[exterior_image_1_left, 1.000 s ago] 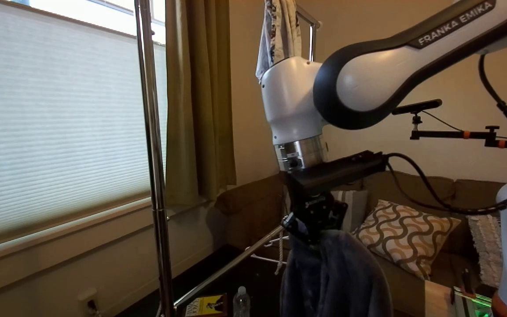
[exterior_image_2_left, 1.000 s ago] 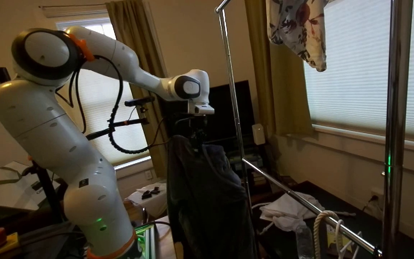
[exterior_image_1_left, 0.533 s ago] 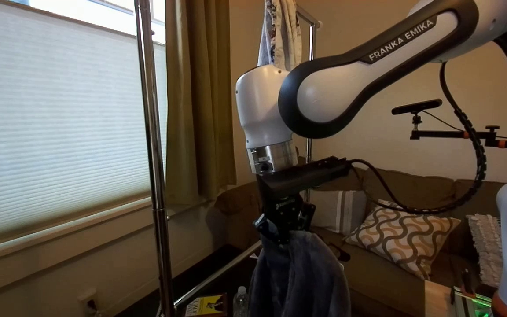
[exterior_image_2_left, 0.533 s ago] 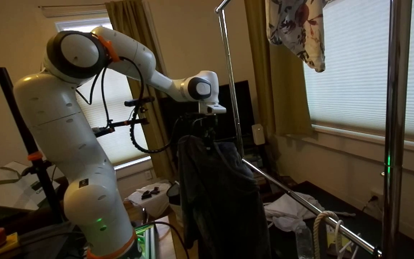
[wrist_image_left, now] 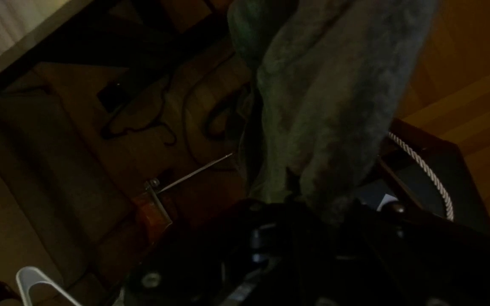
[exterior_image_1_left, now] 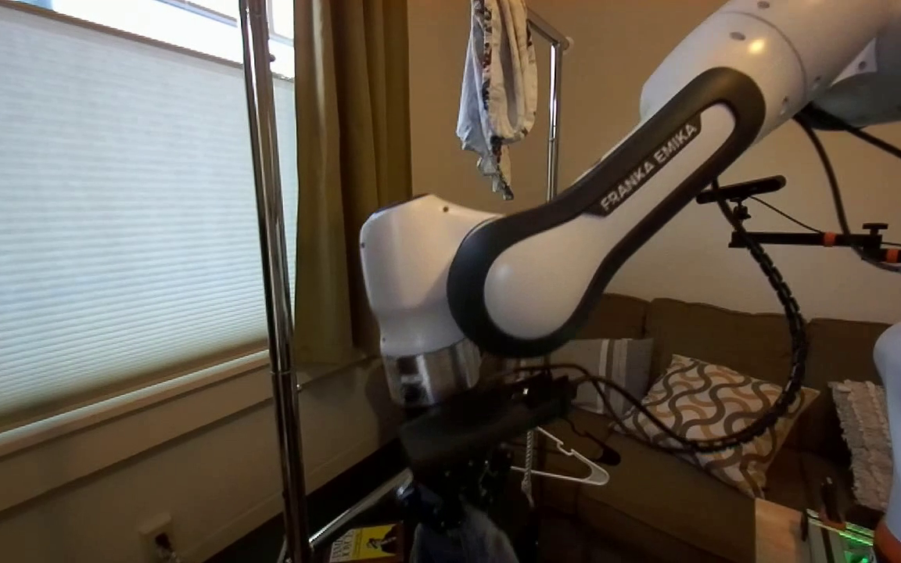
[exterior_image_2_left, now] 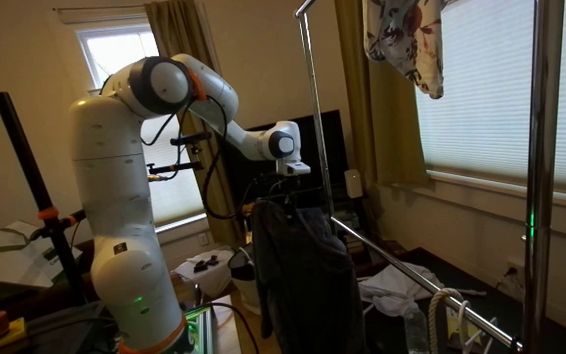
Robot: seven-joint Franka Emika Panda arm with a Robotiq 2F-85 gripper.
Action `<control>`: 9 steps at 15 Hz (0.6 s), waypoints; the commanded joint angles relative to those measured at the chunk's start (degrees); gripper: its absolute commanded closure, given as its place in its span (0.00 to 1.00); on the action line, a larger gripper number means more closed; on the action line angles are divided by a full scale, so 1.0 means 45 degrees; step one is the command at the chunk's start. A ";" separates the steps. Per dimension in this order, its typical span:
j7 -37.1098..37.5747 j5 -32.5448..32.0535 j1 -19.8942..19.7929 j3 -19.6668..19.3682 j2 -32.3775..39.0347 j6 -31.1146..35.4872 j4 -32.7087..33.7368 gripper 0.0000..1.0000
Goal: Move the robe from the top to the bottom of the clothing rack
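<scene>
The dark grey-blue robe [exterior_image_2_left: 307, 280] hangs in heavy folds from my gripper [exterior_image_2_left: 289, 204], beside the clothing rack [exterior_image_2_left: 541, 162]. My gripper is shut on the robe's top. In an exterior view the gripper [exterior_image_1_left: 450, 496] is low, and only the robe's top [exterior_image_1_left: 466, 541] shows at the bottom edge. The rack's shiny post [exterior_image_1_left: 277, 313] stands to its left there. The rack's lower bar [exterior_image_2_left: 391, 261] runs to the right of the robe, a little below gripper height. In the dark wrist view the robe [wrist_image_left: 334, 97] comes up from between the fingers [wrist_image_left: 298, 210].
A floral garment [exterior_image_2_left: 406, 44] hangs high on the rack. A rope loop [exterior_image_2_left: 435, 314] and white hangers are on the lower bar. A white cloth [exterior_image_2_left: 396, 287] and a bottle [exterior_image_2_left: 415, 329] lie beyond the bar. A white hanger [exterior_image_1_left: 568, 461] and the couch [exterior_image_1_left: 693, 313] are behind the gripper.
My gripper has moved towards the rack and then down, carrying the robe with it. The robe stays held. The floral garment is now uncovered in an exterior view.
</scene>
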 commanded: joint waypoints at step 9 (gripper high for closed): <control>0.3580 -0.1544 0.1823 -0.2072 0.3295 -0.0216 0.2823 0.98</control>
